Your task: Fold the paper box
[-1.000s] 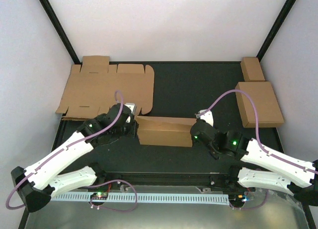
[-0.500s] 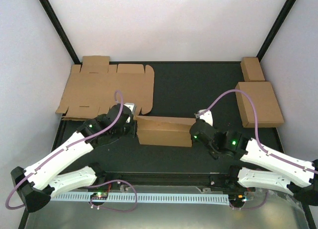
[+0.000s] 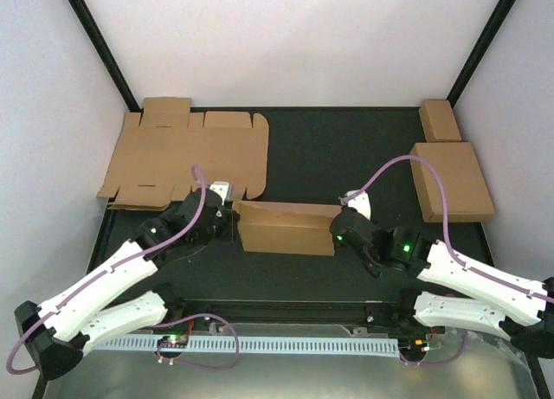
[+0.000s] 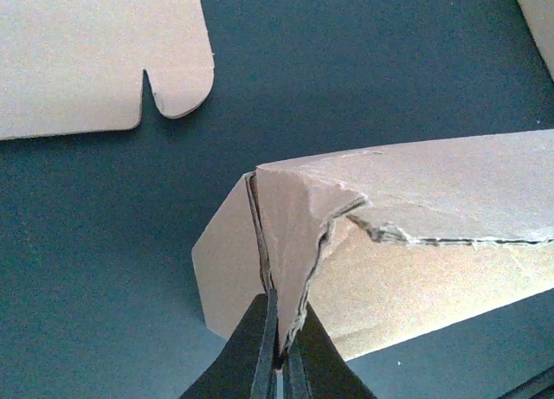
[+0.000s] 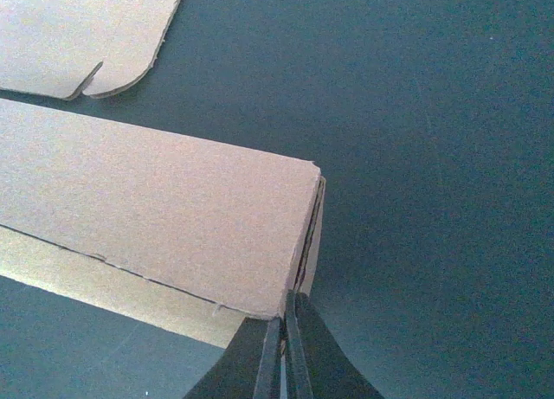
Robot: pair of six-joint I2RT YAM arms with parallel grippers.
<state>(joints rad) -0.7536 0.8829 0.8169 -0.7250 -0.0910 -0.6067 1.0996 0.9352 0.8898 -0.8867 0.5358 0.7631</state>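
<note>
The paper box [image 3: 286,228] is held up above mid-table between my grippers as a long, partly folded brown cardboard trough. My left gripper [image 3: 232,219] is at its left end. In the left wrist view that gripper [image 4: 283,330] is shut on the doubled end flaps of the box [image 4: 415,191], whose torn-looking edges rise from between the fingers. My right gripper [image 3: 336,228] is at the right end. There it [image 5: 284,311] is shut on the thin end wall of the box [image 5: 156,209].
A flat die-cut cardboard sheet [image 3: 186,157] lies at the back left, just behind the left arm; its rounded tabs [image 4: 177,79] [image 5: 112,79] show in both wrist views. A folded brown box [image 3: 450,181] and a smaller oblong one [image 3: 439,119] sit at the back right.
My left gripper has closed onto the box's left end flaps, and the left arm has shifted slightly left and lower. The right arm and the box have stayed put.
</note>
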